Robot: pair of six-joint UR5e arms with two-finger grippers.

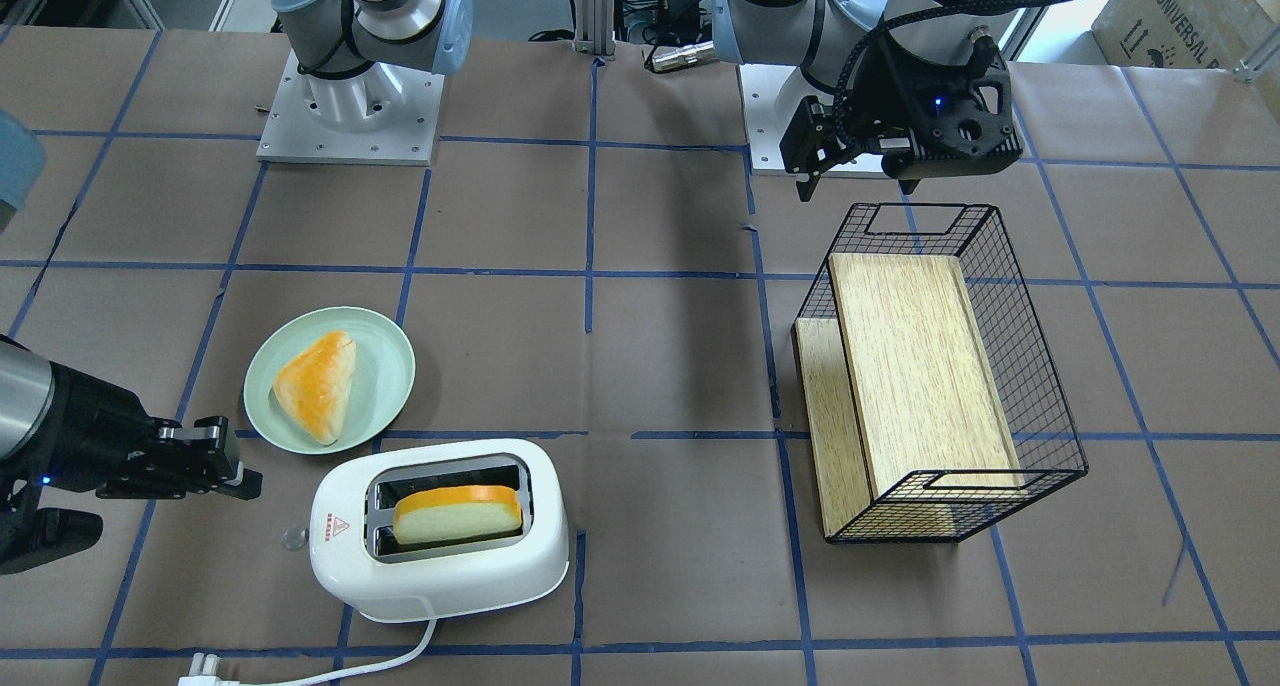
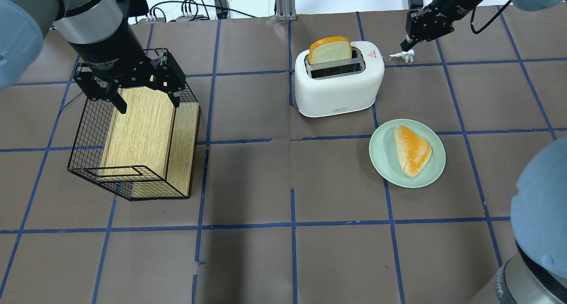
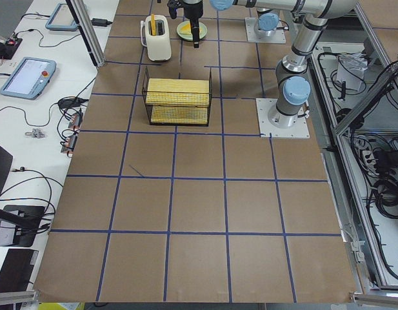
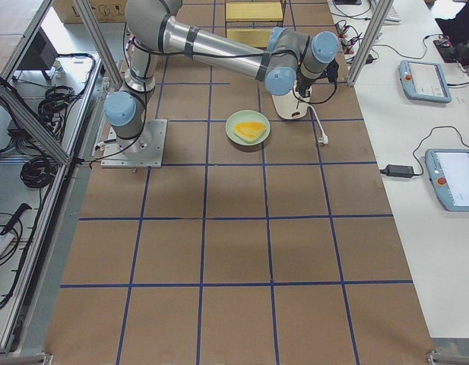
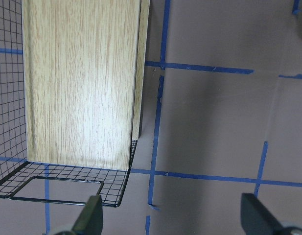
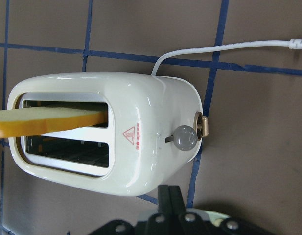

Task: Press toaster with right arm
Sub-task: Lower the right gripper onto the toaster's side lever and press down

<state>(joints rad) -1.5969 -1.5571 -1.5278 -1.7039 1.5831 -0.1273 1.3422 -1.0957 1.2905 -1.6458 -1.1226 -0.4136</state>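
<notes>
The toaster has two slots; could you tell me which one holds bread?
The slot on the cord side holds it; the other slot is empty.

On its wrist camera the right gripper (image 6: 169, 191) shows only as a dark sliver at the bottom edge; the bread slice (image 6: 48, 120) in the toaster (image 6: 141, 161) runs off the left edge, the cord (image 6: 229, 47) off the right. From across the table (image 1: 640, 366) the plug (image 1: 205, 678) is clipped at the bottom. From the right end the right arm (image 4: 219, 49) covers most of the toaster; from the left end it is too small for detail
</notes>
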